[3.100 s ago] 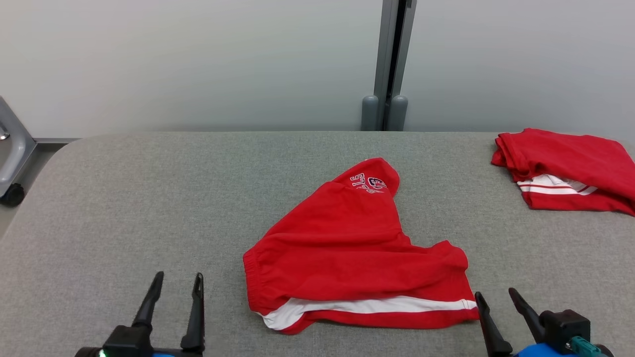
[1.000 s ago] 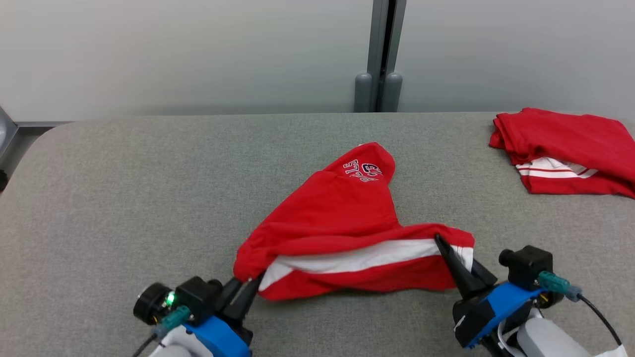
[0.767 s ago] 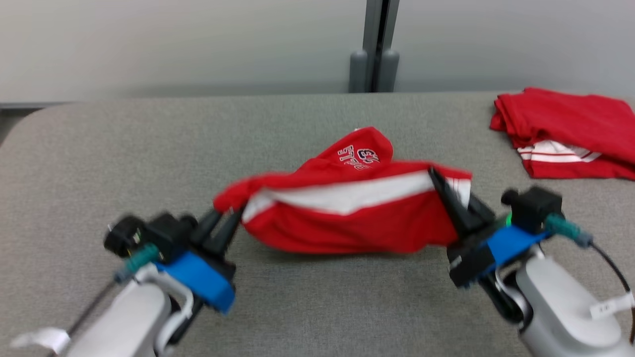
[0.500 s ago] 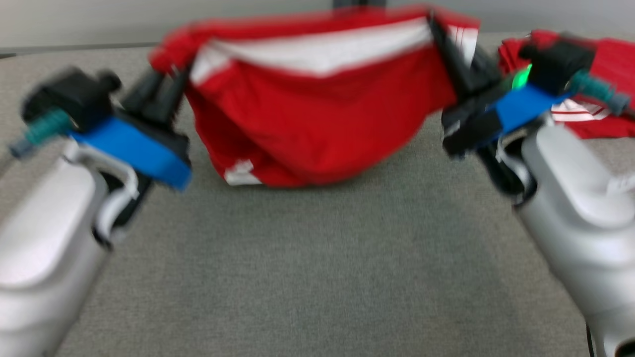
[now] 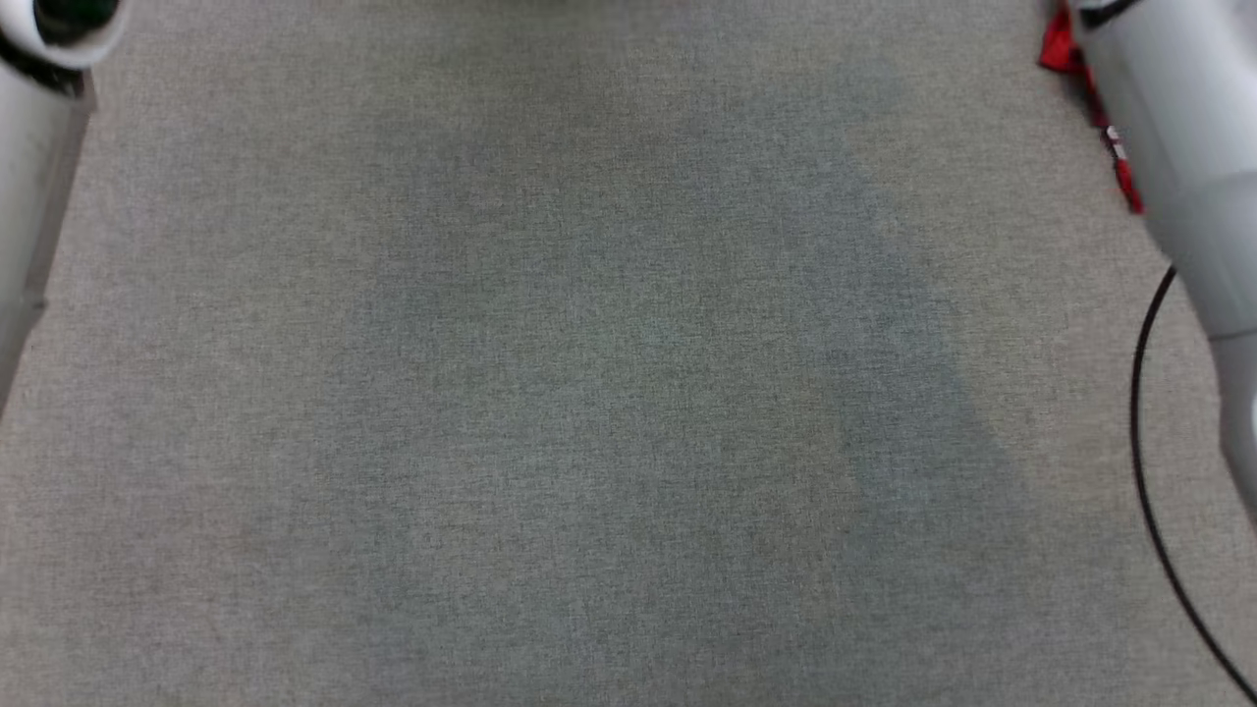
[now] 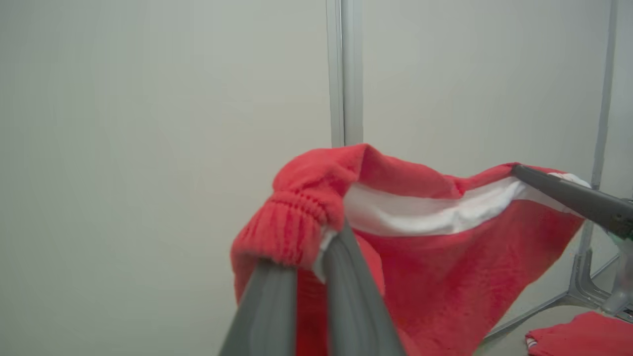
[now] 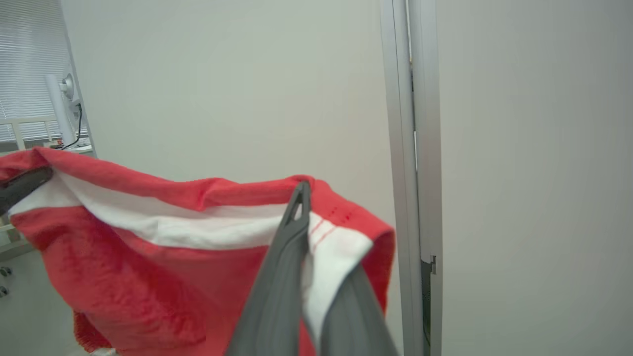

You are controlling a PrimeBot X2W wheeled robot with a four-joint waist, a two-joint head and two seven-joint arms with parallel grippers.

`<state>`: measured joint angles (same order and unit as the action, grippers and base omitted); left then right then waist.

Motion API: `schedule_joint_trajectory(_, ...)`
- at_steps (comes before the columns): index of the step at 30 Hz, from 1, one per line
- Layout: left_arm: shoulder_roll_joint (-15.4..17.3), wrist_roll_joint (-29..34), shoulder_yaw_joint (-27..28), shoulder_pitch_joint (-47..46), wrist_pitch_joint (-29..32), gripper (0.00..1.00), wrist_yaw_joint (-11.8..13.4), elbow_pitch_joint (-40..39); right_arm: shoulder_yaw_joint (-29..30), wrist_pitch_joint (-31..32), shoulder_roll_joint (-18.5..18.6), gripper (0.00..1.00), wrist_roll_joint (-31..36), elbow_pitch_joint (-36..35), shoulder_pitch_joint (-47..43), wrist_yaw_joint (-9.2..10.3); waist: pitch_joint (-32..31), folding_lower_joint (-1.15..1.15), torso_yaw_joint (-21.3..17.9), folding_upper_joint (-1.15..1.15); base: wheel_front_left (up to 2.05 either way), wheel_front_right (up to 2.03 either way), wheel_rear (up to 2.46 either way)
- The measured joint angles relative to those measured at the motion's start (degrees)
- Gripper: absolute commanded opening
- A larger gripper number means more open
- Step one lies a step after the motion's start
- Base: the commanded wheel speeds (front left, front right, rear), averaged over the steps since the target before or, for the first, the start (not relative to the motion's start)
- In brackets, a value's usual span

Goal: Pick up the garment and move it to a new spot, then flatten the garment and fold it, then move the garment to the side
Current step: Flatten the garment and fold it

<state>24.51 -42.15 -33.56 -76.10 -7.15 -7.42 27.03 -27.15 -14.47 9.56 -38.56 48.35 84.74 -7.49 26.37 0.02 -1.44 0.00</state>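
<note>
The garment (image 6: 445,257) is a pair of red shorts with a white side stripe, hanging in the air in front of a pale wall. In the left wrist view my left gripper (image 6: 307,249) is shut on its ribbed waistband end. One finger (image 6: 568,197) of the right gripper pins the far end. In the right wrist view my right gripper (image 7: 310,232) is shut on the garment (image 7: 148,267) at its white striped hem, and a finger (image 7: 22,185) of the left gripper shows at the far left. The cloth sags between the two grips.
The head view looks down on the grey fabric table (image 5: 589,393), with my pale right forearm (image 5: 1178,147) and its black cable (image 5: 1144,442) at the right and my left arm (image 5: 39,59) at the top left. Another red garment (image 5: 1059,44) lies at the table's far right. A grey post (image 6: 346,74) stands behind.
Both grippers closed on the garment's two ends and lifted it off the table, up out of the head view. The head camera has also tilted down onto the table.
</note>
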Motion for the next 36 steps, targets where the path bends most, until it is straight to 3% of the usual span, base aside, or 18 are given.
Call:
schedule_joint_trajectory(7, -0.8, -2.49, -4.86, -4.27, -3.49, 0.0, -0.01, 3.28, -1.45, -0.49, 0.86, 0.0, -0.42, -1.21, 4.27, 0.0, 0.53, -0.02, -0.01, 0.0, 0.0, 0.0, 0.0)
schedule_joint_trajectory(13, 0.0, -3.8, -8.75, -0.73, -6.28, 0.0, -0.01, 4.13, -6.01, -0.55, 3.16, 0.0, -0.53, -4.28, -1.5, 0.0, 2.23, -0.01, 0.84, 0.0, 0.0, 0.0, 0.0)
schedule_joint_trajectory(20, -0.45, -3.31, -10.84, 14.36, -7.77, 0.0, -0.01, 2.53, -11.77, -0.55, 8.01, 0.0, -1.88, -11.35, -15.6, 0.0, 1.58, -0.02, 2.58, 0.0, 0.0, 0.0, 0.0)
schedule_joint_trajectory(27, -2.47, 1.09, -7.08, 32.92, -7.84, 0.0, -0.01, -3.98, -14.8, -0.55, 13.79, 0.0, -2.89, -20.31, -32.78, 0.0, -3.54, -0.03, 4.16, 0.0, 0.0, 0.0, 0.0)
schedule_joint_trajectory(36, -0.14, 4.37, -6.33, 54.13, -7.84, 0.0, 1.35, -9.29, -16.79, -0.55, 19.79, 0.0, -6.24, -29.76, -52.6, 0.0, -10.61, -0.03, 3.08, 0.0, 0.0, 0.0, 0.0)
